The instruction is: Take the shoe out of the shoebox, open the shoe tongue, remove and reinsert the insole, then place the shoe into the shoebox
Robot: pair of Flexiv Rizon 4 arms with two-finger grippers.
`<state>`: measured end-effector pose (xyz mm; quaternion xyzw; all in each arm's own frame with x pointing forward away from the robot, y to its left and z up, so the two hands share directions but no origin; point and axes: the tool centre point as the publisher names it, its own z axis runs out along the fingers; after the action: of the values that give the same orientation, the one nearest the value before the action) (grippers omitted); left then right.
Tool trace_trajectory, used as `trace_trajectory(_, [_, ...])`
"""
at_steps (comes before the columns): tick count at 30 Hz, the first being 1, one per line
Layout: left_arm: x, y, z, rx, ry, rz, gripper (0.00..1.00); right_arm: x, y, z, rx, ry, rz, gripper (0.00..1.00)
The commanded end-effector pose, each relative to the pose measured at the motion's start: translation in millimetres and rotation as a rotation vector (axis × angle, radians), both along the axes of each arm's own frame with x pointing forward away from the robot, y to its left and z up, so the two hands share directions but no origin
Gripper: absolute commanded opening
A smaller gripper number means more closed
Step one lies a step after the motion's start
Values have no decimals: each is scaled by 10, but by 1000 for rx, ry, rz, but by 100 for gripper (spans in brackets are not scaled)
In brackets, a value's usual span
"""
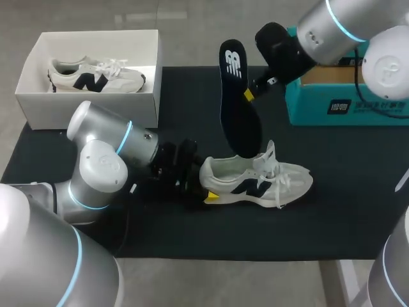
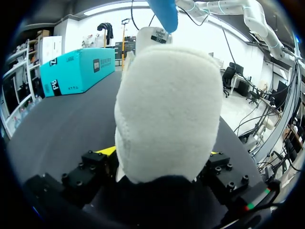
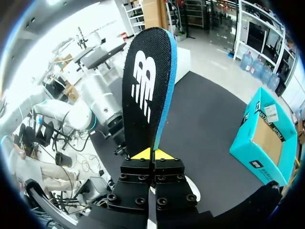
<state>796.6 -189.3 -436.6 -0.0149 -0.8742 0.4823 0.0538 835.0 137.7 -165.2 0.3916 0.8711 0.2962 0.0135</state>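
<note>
Black insole (image 1: pixel 238 96) with white logo and blue edge, cream shoe (image 1: pixel 255 181) with navy mark, white shoebox (image 1: pixel 89 110), teal box (image 1: pixel 312 109), black mat (image 1: pixel 332 220)

Fleecy cloth shoe (image 2: pixel 167 114) (matt), coarse-textured insole (image 3: pixel 143 90)

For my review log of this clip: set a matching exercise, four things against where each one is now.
Things:
1. insole
2. shoe on the mat
3. other shoe
4. teal box

Places:
A. lying in the white box
B. heel clamped in the left tool
C. held upright by the right tool
D. standing open at the far right, ungripped

Pairs: 1-C, 2-B, 3-A, 4-D
</note>
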Motion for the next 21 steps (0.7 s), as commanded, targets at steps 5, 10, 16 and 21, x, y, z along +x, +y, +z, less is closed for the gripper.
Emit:
trace_trajectory(5, [3, -2, -24, -1, 1, -1, 0, -400, -141, 463, 9, -72, -29, 0])
trace_trajectory(10, [3, -2, -24, -1, 1, -1, 0, -506, -122, 556, 46, -88, 21, 0])
trace_trajectory(16, [3, -2, -24, -1, 1, -1, 0, -688, -121, 590, 45, -45, 52, 0])
trace_trajectory(21, [3, -2, -24, -1, 1, -1, 0, -837, -158, 594, 64, -29, 45, 0])
